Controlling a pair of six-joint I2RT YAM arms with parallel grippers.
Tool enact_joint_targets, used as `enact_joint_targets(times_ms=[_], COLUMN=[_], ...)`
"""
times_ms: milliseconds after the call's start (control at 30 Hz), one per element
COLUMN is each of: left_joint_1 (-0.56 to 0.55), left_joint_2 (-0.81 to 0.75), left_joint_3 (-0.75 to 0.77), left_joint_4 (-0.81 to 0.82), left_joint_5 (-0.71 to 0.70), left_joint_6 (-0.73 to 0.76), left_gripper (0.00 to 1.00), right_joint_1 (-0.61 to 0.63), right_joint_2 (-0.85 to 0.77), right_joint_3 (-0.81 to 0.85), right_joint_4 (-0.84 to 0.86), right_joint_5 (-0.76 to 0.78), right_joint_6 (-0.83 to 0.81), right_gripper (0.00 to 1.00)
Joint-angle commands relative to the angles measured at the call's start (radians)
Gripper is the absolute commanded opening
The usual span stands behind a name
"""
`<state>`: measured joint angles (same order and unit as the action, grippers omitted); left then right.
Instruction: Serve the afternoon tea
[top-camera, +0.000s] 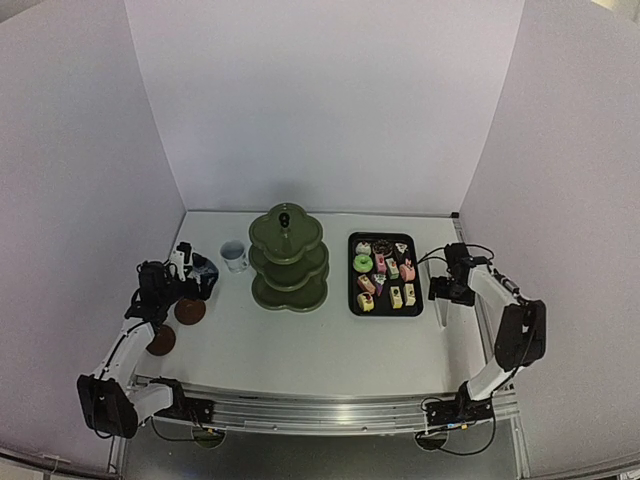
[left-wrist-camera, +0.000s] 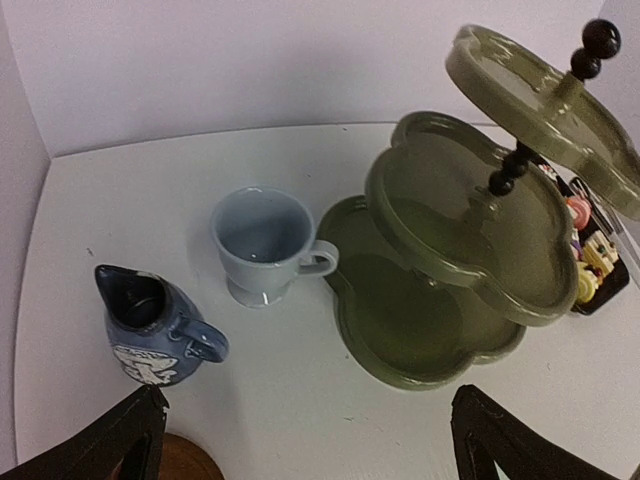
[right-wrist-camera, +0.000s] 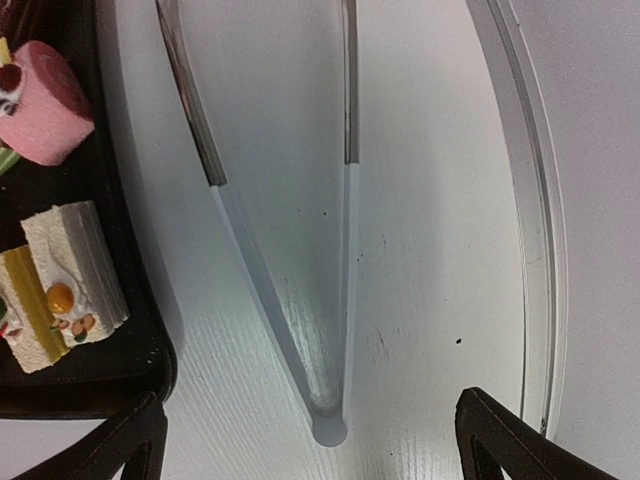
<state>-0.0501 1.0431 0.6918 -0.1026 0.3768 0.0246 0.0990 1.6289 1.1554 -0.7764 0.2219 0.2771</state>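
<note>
Nearest you on the left, a round brown coaster (top-camera: 160, 340) lies flat on the white surface (top-camera: 330, 350), and a second brown coaster (top-camera: 190, 311) lies just beyond it, apart from it. Your left pincer (left-wrist-camera: 305, 445) hangs over this spot, released, jaws spread wide with nothing between them; the edge of a coaster shows beside one fingertip. Just past that pincer a small blue glazed cup with a spout and handle (left-wrist-camera: 150, 330) stands upright. A little farther and to its right is an upright pale blue footed cup (left-wrist-camera: 262, 245), near the darker blue one but not touching it. Right of the pale blue cup, the dark green three-tier scalloped stand (left-wrist-camera: 430, 300) stands upright at the middle of the surface. On the right side, your right pincer (right-wrist-camera: 310, 440) is released too, jaws wide. It hovers over a pair of metal tongs (right-wrist-camera: 347, 120), which lie flat with their joined end between the fingertips and their arms pointing away. Just left of the tongs sits the black rectangular tray (right-wrist-camera: 110, 370), carrying the small colourful cakes and doughnuts (top-camera: 385, 272). A pink round cake (right-wrist-camera: 45, 115) and a white-and-yellow slice (right-wrist-camera: 65, 280) lie along its right edge.
</note>
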Motion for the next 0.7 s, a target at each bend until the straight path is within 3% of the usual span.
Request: enact_joint_targets(times_ms=[0,300,667], left_joint_1=[-0.006,-0.007,-0.006], left_joint_2=[0.000,0.038,0.068], left_joint_3=[0.027,0.058,0.071], left_joint_4=[-0.094,-0.076,-0.046], left_joint_5=[0.155,0.251,0.239], left_joint_6=[0.049,0.026,0.052], left_gripper=[1.00,1.00,1.00], right_joint_1=[-0.001,-0.034,-0.090], right_joint_2=[0.080,0.281,0.388], right_joint_3=[0.064,0.195,0.261], right_joint_4=[-0.090,-0.081,-0.025], right_joint_5=[0.011,0.003,-0.085], right_joint_6=[0.027,-0.003,-0.036], right_gripper=[0.98,0.98,0.93])
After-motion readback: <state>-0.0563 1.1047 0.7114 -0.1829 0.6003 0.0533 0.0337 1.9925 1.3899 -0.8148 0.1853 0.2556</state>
